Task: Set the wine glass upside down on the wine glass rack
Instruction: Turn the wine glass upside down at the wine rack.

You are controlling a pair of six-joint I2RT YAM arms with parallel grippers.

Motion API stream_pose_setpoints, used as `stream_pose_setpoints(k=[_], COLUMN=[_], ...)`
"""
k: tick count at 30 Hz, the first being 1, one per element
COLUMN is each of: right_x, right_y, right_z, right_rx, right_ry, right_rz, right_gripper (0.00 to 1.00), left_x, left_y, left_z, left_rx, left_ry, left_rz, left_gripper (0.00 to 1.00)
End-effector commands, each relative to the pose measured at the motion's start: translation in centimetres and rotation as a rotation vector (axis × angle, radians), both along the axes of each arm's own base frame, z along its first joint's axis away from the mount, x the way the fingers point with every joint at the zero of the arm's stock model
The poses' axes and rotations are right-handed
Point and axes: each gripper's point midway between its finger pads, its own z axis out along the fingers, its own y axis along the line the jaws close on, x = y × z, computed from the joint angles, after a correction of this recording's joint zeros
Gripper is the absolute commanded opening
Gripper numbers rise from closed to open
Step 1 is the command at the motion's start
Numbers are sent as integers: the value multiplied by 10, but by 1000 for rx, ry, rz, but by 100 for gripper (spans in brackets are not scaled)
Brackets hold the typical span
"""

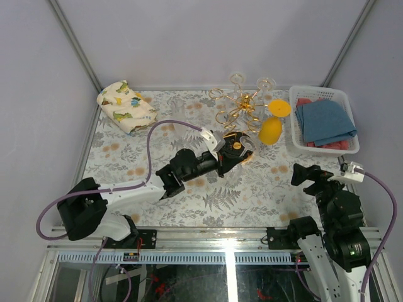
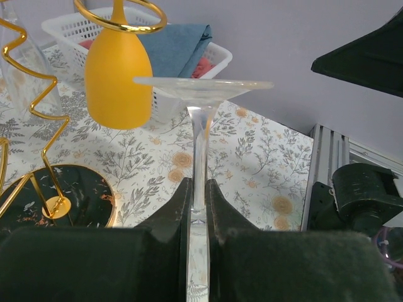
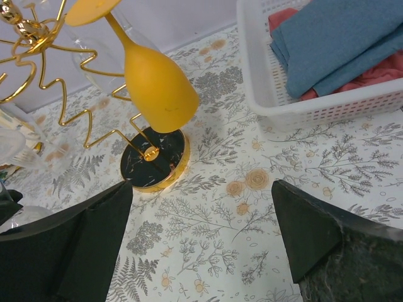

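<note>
My left gripper [image 2: 199,202] is shut on the stem of a clear wine glass [image 2: 201,126], whose round foot points up. In the top view this gripper [image 1: 234,152] holds the wine glass [image 1: 247,142] just in front of the wine glass rack [image 1: 239,110], a gold wire stand with a black gold-rimmed base [image 2: 63,201]. A yellow glass [image 1: 271,130] hangs upside down from one of the stand's arms. My right gripper [image 3: 201,236] is open and holds nothing, well above the table to the right of the base [image 3: 154,160]; from above it [image 1: 308,173] sits at the near right.
A white basket [image 1: 293,126] with a blue cloth [image 1: 324,119] stands at the right. A folded patterned cloth [image 1: 126,106] lies at the back left. Two clear glasses [image 1: 237,78] hang on the far side of the stand. The flower-print cover [image 1: 189,207] lies over the table.
</note>
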Motion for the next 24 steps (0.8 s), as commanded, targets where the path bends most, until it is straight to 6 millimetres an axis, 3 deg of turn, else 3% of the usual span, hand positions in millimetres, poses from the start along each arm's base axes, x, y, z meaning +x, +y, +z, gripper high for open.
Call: stream_pose_setpoints(k=[1, 24], right_x=[2, 7], right_y=[-6, 5], right_z=[1, -7], right_rx=[11, 0], right_ry=[-22, -13], right_rz=[-38, 18], right_gripper=[99, 99], left_x=[2, 33], left_y=[-6, 1], left_z=[40, 46], left_rx=[-134, -238], left_ry=[-129, -240], left_rz=[-3, -10], left_gripper=[0, 0])
